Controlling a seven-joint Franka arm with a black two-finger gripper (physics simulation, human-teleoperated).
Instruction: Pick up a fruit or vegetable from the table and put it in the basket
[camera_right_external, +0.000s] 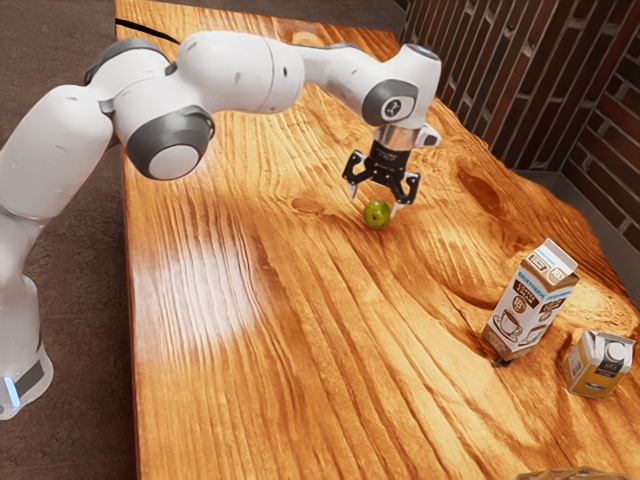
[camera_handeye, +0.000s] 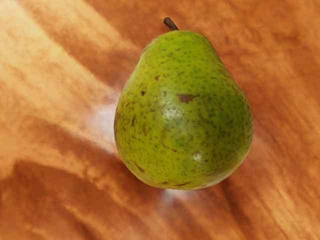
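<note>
A green, brown-speckled pear (camera_right_external: 376, 214) with a short dark stem (camera_handeye: 170, 23) lies on the bare wood of a desk (camera_right_external: 300, 350), directly beneath a black two-finger gripper (camera_right_external: 374, 204). The gripper is open, its fingers spread wide on either side of the fruit without clasping it; one fingertip is close beside the pear's skin, though whether the two touch cannot be told.

Above, the white and gray robot arm (camera_right_external: 235, 75) reaches in from the exterior view's left, its hand pointing down toward the glossy, strongly grained desktop. The wrist view looks down on the pear against streaked orange-brown wood.

Well apart from the fruit, toward the exterior view's right, a tall brown and white carton (camera_right_external: 527, 303) printed with coffee cups stands upright. Near it is a shorter carton (camera_right_external: 598, 365), yellow on its lower part, with a round cap.

At the exterior view's lower edge, beyond the cartons as seen from the pear, the woven rim of a basket (camera_right_external: 575, 475) comes partly into the frame. A dark brick wall (camera_right_external: 530, 65) rises behind the desk, and dark flooring (camera_right_external: 85, 310) lies alongside it.
</note>
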